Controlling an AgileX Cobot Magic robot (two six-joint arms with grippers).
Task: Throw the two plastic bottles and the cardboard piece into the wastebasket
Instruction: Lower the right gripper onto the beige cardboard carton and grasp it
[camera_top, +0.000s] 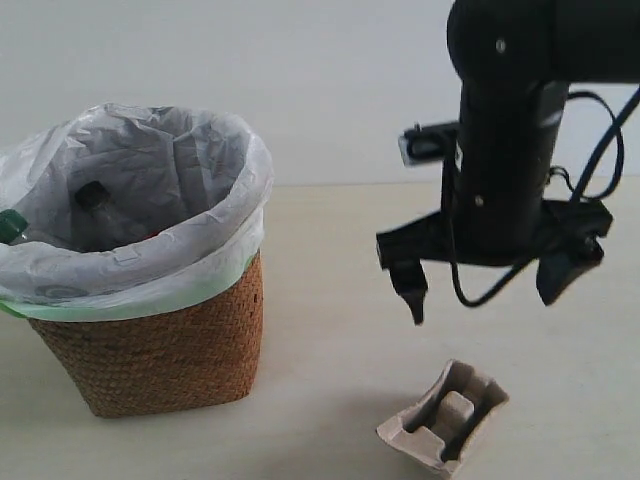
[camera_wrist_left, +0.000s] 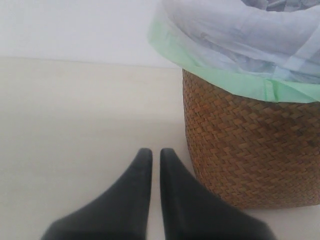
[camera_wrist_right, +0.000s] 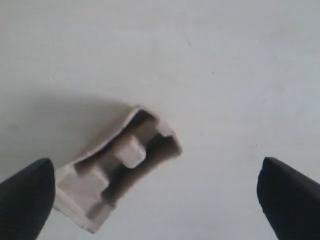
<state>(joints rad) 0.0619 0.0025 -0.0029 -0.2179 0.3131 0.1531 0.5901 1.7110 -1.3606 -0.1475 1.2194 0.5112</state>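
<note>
The wicker wastebasket (camera_top: 160, 350), lined with a white bag, stands at the left. Inside it show a black bottle cap (camera_top: 90, 193) and, at the rim, a green bottle cap (camera_top: 10, 225); the bottles' bodies are mostly hidden by the bag. The beige cardboard piece (camera_top: 445, 415) lies on the table at the front right. My right gripper (camera_top: 485, 298) hangs open above it, well clear of it. In the right wrist view the cardboard piece (camera_wrist_right: 117, 167) lies nearer one finger of the gripper (camera_wrist_right: 156, 162). My left gripper (camera_wrist_left: 156, 152) is shut on nothing, well above the table beside the wastebasket (camera_wrist_left: 250, 150).
The pale table (camera_top: 330, 260) runs back to a white wall. The bag's green edge (camera_wrist_left: 220, 77) folds over the basket rim. The right arm's black body (camera_top: 510, 130) and cables fill the upper right.
</note>
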